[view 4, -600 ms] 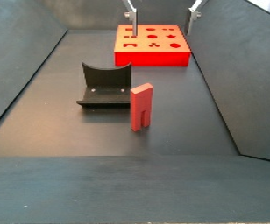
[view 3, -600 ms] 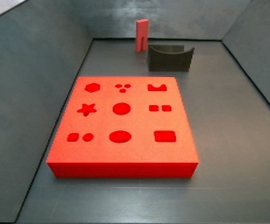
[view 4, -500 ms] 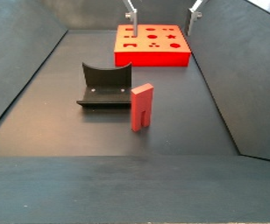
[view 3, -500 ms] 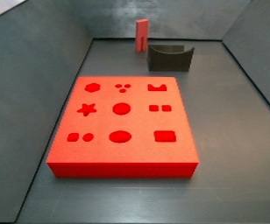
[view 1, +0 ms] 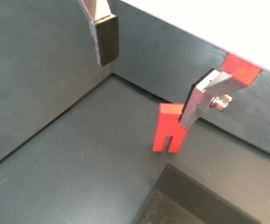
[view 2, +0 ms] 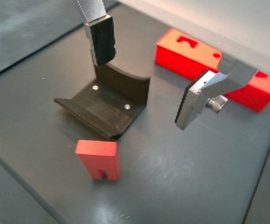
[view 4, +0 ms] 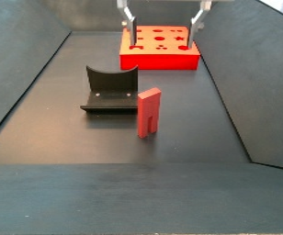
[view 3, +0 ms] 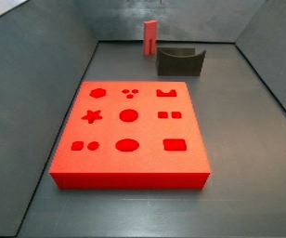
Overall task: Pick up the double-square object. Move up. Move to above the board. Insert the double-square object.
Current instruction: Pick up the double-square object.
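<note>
Gripper wide open, empty, high above the fixture. Peg stands upright just beside the fixture, w/ the board well beyond. I'd centre the jaws over the peg, then descend straight.

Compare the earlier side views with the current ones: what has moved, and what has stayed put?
The gripper has dropped lower above the fixture, its fingers reaching further into view; it is open and holds nothing. The double-square object, fixture and board have not moved.

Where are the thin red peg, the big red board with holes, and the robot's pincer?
Double-square object (view 4: 148,112): side view, middle of its front face.
Board (view 3: 131,175): side view, its front wall.
Pincer (view 2: 149,74): wrist view, midway between its open fingertips, above the floor.
</note>
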Robot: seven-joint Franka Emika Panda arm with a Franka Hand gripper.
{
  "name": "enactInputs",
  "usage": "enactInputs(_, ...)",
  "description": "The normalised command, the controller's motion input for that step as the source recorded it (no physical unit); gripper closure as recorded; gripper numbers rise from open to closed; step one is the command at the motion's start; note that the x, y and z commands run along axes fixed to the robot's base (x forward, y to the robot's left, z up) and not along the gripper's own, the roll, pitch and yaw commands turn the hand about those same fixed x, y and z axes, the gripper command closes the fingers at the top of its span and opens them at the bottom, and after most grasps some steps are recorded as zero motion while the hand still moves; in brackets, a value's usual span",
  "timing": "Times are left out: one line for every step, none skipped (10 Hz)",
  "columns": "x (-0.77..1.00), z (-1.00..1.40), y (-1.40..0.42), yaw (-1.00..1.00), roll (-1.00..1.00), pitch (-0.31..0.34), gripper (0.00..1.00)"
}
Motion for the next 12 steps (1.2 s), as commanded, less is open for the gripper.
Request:
enactInputs(0.16, -0.35, 0.16, -0.81, 0.0, 0.056, 0.0)
enactInputs(0.16, -0.36, 0.18, -0.79, 0.0, 0.06, 0.0)
enactInputs(0.14, -0.36, 0.23, -0.74, 0.0, 0.06, 0.0)
enactInputs(0.13, -0.39, 0.27, -0.69, 0.0, 0.073, 0.0)
enactInputs(0.14, -0.41, 0.28, -0.68, -0.01, 0.073, 0.0)
enactInputs(0.19, -0.45, 0.28, -0.67, -0.01, 0.077, 0.0)
enactInputs(0.2, -0.46, 0.29, -0.66, 0.0, 0.08, 0.0)
enactInputs(0.25, -0.51, 0.3, -0.66, 0.0, 0.071, 0.0)
enactInputs(0.23, -0.67, 0.33, -0.62, -0.02, 0.0, 0.0)
enactInputs(0.15, -0.55, 0.38, -0.57, -0.03, -0.017, 0.0)
enactInputs(0.0, 0.0, -0.04, -0.05, 0.03, 0.021, 0.0)
enactInputs(-0.19, 0.0, 0.0, -0.12, 0.01, 0.0, 0.0)
